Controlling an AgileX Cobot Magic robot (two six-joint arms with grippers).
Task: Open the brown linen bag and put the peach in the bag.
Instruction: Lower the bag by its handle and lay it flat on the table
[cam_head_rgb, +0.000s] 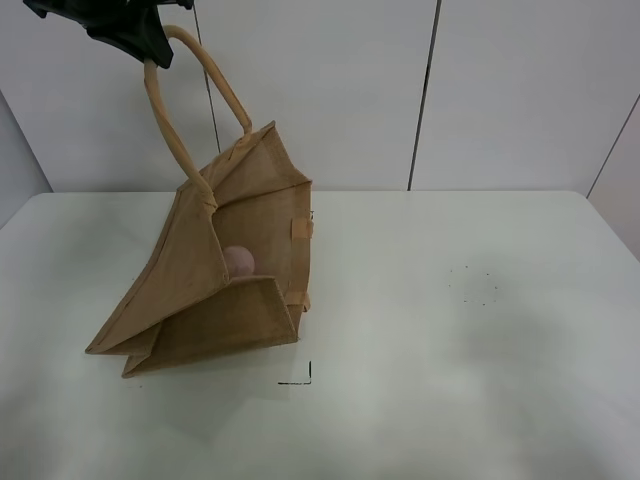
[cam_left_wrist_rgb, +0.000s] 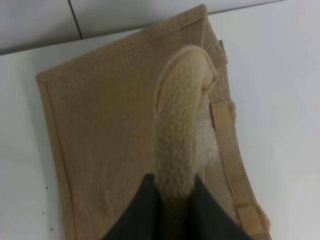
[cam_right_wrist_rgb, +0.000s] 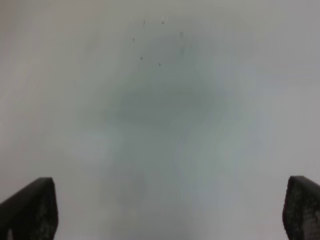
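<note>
**Bag held up by one handle, peach inside; right arm apart over bare table**

A white table (cam_head_rgb: 480, 330) fills most of the high view, with pale wall panels (cam_head_rgb: 330, 90) behind it. The brown linen bag (cam_head_rgb: 215, 300) sits left of centre. Its base end rests on the table and its mouth is raised and gaping toward the right.

One beige loop handle (cam_head_rgb: 165, 120) rises from the bag's upper rim to the left gripper (cam_head_rgb: 152, 50). The top edge of the picture cuts that gripper off. The left wrist view shows what the high view cannot: the dark fingers (cam_left_wrist_rgb: 142, 210) are pinched onto the handle (cam_left_wrist_rgb: 180, 135), with the bag's woven side (cam_left_wrist_rgb: 100, 125) below. The bag's second handle cannot be made out in any view.

The peach (cam_head_rgb: 239, 262) shows only in the high view. It is a dim pinkish ball inside the bag, low in the shadowed opening.

The right gripper (cam_right_wrist_rgb: 170, 205) appears only in its own wrist view. That view is blurred, with two dark fingers (cam_right_wrist_rgb: 35, 210) spread wide at the corners and nothing between them but table. A faint ring of specks (cam_head_rgb: 475, 285) marks the table's right half. A small black corner mark (cam_head_rgb: 300, 378) lies just in front of the bag.
</note>
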